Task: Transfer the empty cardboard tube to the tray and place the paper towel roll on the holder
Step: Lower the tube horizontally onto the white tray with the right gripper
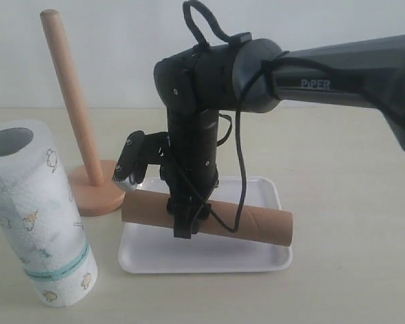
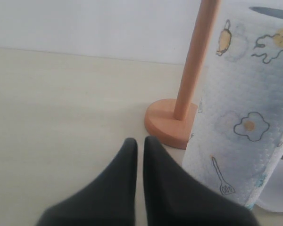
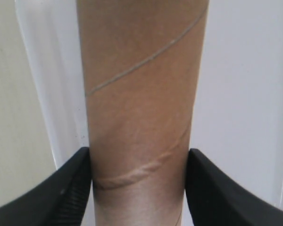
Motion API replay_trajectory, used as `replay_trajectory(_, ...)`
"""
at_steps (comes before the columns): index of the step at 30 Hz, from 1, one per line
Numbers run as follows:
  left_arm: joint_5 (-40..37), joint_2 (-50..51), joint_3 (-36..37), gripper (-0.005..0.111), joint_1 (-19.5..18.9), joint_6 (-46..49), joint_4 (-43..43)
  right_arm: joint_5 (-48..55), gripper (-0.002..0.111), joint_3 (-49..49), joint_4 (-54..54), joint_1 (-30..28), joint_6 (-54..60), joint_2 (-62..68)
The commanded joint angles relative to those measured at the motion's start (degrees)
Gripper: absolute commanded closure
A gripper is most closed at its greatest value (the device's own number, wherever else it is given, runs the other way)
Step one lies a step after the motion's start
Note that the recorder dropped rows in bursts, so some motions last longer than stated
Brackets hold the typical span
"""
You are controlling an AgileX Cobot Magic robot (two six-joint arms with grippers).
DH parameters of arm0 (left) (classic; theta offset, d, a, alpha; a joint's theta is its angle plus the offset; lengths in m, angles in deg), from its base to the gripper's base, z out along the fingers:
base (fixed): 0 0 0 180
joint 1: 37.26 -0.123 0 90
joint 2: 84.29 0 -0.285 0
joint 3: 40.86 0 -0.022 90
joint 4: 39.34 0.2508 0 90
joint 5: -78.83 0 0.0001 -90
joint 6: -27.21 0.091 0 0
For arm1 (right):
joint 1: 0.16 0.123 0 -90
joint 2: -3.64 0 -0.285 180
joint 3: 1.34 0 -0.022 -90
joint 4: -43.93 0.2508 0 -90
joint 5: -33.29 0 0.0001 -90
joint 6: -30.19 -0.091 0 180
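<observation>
The brown empty cardboard tube (image 1: 256, 226) lies lengthwise across the white tray (image 1: 256, 260), slightly tilted. My right gripper (image 1: 187, 219) reaches down from above and is shut on the tube near its left half. In the right wrist view both black fingers press the sides of the tube (image 3: 139, 94) over the tray (image 3: 240, 94); whether the tube touches the tray I cannot tell. The paper towel roll (image 1: 37, 216) stands upright at the front left. Behind it stands the wooden holder (image 1: 74, 115), its dowel bare. My left gripper (image 2: 140, 143) is shut and empty, held above the table well to the left of the holder's base (image 2: 172, 122) and the roll (image 2: 240, 117).
A pale table carries everything, with a white wall behind it. The right arm's dark body and cable hang over the tray's middle. A corner of the tray (image 2: 273, 197) shows behind the roll in the left wrist view.
</observation>
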Motion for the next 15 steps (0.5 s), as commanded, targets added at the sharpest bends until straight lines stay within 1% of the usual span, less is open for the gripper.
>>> replay_trajectory(1,0.00,-0.15,0.23,0.103,-0.15,0.29,-0.01,-1.58,0.107,0.22,0.55,0.42,0.80,1.03)
replay_trajectory(9,0.00,-0.15,0.23,0.103,-0.15,0.29,-0.01,-1.70,0.107,0.22,-0.15,0.42,0.80,3.25)
replay_trajectory(15,0.00,-0.15,0.23,0.103,-0.15,0.29,-0.01,-1.70,0.107,0.22,-3.07,0.42,0.58,3.83)
